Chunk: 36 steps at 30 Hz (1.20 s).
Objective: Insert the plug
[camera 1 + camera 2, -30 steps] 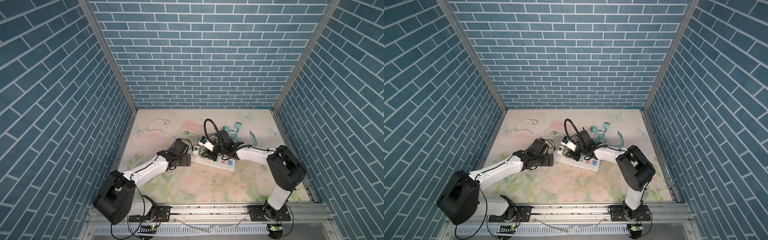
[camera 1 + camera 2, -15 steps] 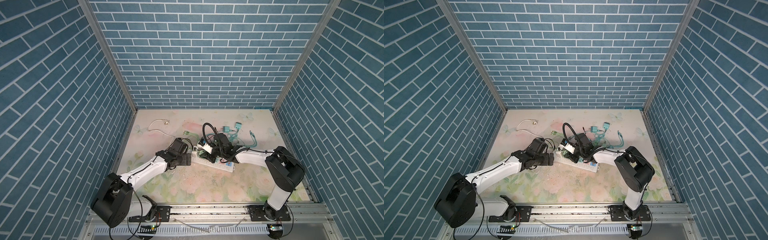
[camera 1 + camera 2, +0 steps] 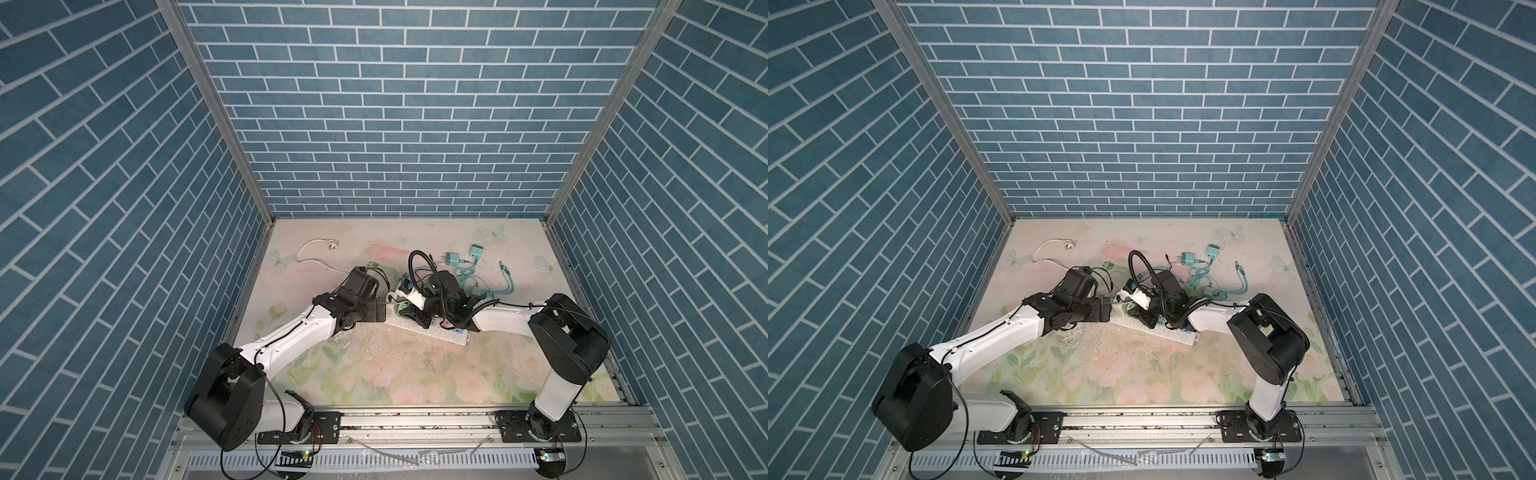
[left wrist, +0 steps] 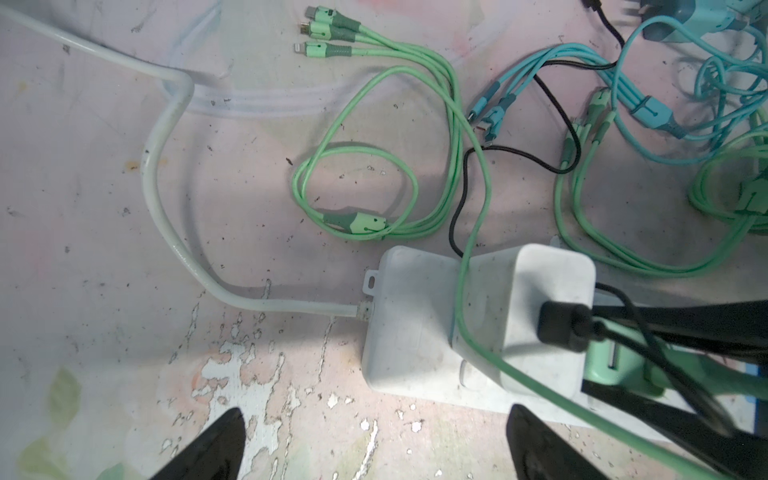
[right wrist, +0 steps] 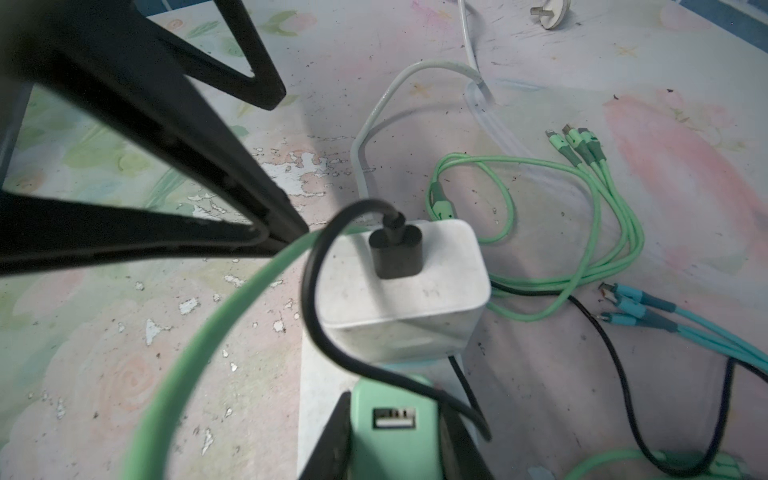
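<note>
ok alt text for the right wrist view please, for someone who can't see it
The right claw grips a mint green usb charger plug over a white plastic power strip, next to a white square charger block with a black usb connector in its top. Loose green cables and blue cables lie on the floral mat.

Lab robot test cell: brick-print panel walls (image 3: 415, 124) on aluminium frame (image 3: 220, 112), floral mat (image 3: 415, 374), slotted base rail (image 3: 415, 420)

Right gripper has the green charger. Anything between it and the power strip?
Nothing visible under the green charger, though its underside against the power strip is hidden. A black cable crosses its top, a green cable loops beside the right gripper, and the white charger sits close beside.
</note>
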### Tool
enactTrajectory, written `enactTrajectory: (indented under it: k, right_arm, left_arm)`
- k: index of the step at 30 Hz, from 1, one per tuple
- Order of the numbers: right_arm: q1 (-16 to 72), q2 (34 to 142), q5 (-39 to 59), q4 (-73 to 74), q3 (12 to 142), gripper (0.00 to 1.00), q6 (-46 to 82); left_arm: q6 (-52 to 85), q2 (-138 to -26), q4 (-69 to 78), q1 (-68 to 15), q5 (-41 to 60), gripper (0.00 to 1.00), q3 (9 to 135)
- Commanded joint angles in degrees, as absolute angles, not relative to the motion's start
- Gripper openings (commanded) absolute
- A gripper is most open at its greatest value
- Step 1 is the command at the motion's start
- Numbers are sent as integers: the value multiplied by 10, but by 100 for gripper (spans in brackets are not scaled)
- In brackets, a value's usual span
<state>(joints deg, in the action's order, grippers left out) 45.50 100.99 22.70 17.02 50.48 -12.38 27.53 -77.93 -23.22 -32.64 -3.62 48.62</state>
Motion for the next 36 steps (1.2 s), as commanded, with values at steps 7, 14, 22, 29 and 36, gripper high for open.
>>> enactTrajectory:
  k: [7, 14, 22, 29, 36]
  right_arm:
    - [464, 1074, 166, 79, 470, 0, -105]
    - [464, 1067, 155, 83, 461, 0, -102]
    - [464, 1068, 159, 77, 462, 0, -77]
    - [464, 1052, 163, 110, 439, 0, -51]
    - [463, 1051, 172, 101, 444, 1, -46]
  left_arm:
    - [259, -815, -243, -326, -40, 99, 529]
    - [260, -838, -238, -327, -35, 99, 537]
    - [260, -851, -234, -326, -31, 98, 530]
    - [262, -872, -223, -327, -17, 98, 518]
    - [269, -857, -216, -328, -25, 98, 501]
